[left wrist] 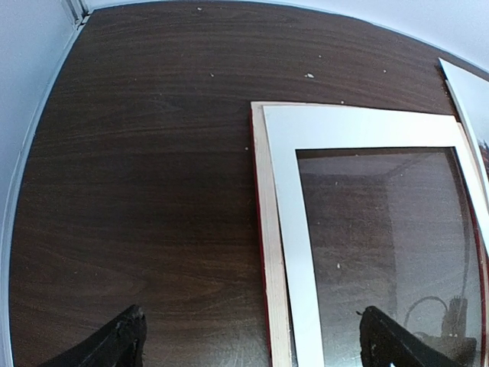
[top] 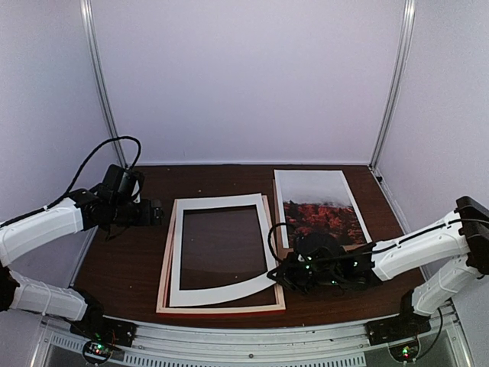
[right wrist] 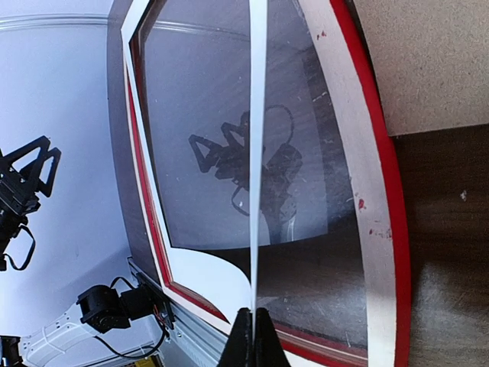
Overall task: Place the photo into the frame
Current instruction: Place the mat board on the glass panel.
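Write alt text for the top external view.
The right gripper pinches up the near right corner of a white mat board lying on the frame. The photo lies beside it on the dark table; the left gripper hovers opposite.

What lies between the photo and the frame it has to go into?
The white mat board lies over the frame's opening, its near right corner pinched and raised by the right pincer. The photo lies beside the frame, to its right.
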